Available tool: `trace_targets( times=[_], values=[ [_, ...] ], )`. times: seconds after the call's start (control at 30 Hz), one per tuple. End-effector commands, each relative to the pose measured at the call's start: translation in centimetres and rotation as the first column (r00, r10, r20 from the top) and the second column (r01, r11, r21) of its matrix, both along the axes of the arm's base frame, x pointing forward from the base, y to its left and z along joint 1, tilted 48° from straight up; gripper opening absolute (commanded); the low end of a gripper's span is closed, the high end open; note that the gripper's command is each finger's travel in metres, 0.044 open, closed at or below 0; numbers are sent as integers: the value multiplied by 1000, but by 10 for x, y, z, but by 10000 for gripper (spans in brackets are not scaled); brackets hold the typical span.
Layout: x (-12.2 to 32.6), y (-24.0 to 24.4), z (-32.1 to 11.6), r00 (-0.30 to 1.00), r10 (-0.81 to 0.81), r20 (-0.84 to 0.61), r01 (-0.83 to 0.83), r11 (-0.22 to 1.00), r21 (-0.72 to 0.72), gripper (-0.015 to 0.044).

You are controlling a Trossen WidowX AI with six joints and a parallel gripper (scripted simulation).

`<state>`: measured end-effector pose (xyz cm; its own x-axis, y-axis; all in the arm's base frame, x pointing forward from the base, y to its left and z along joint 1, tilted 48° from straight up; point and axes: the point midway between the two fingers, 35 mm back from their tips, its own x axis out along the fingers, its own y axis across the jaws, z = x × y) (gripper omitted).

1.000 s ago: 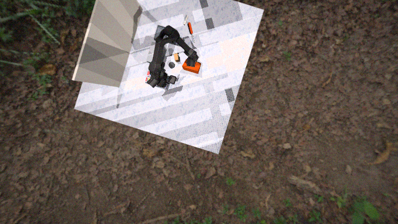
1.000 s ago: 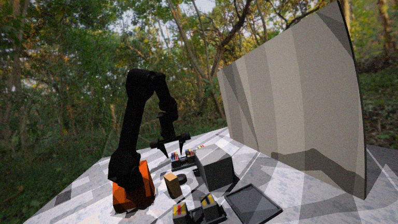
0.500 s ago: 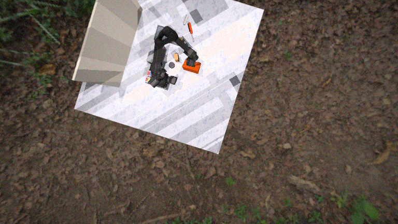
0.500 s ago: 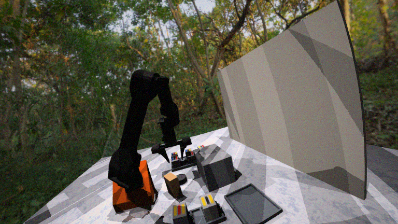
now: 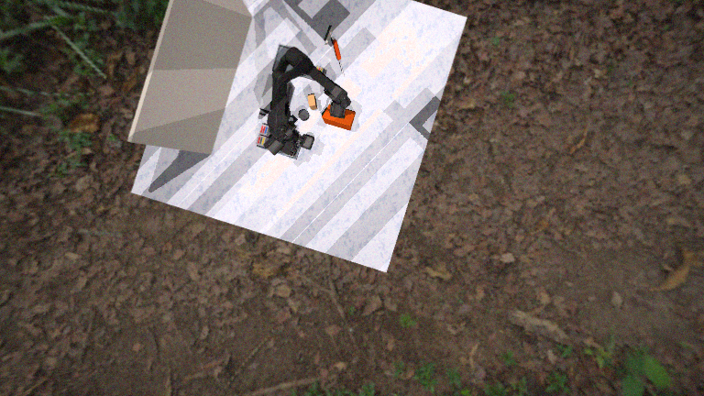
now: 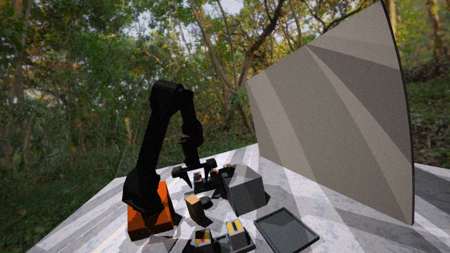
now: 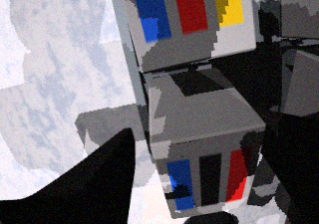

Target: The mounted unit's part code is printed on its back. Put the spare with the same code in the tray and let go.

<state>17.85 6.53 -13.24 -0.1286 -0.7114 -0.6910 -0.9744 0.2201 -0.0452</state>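
My gripper is partly open and points down at the far rack. Its fingers stand on either side of a grey spare with blue, black and red stripes; I see no finger pressed on it. Behind it in the wrist view is a spare with blue, red and yellow stripes. The dark flat tray bears nothing visible. In the exterior view, a yellow-and-black striped spare and a yellow-and-red one stand in the near rack. I cannot tell which thing is the mounted unit, and no back code is readable.
A large grey box stands between far rack and tray. A tan block and black disc stand near the orange arm base. A screwdriver lies beyond. A tall grey panel borders one side.
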Motion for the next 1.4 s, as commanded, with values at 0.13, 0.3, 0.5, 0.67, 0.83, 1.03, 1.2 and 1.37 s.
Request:
trace_targets(
  times=[0.13,0.3,0.5,0.67,0.83,1.03,1.2,1.37],
  values=[
    [0,-1,0,1000,0,-1,0,1000,-1,221],
    [0,-1,0,1000,0,-1,0,1000,-1,149],
    [0,-1,0,1000,0,-1,0,1000,-1,89],
    [0,-1,0,1000,0,-1,0,1000,-1,0],
    [0,-1,0,1000,0,-1,0,1000,-1,0],
    [5,18,15,1000,2,-2,-2,1000,0,0],
    [9,44,40,1000,4,-3,-4,1000,-1,0],
    [10,56,54,1000,5,-3,-5,1000,-2,0]
  ],
)
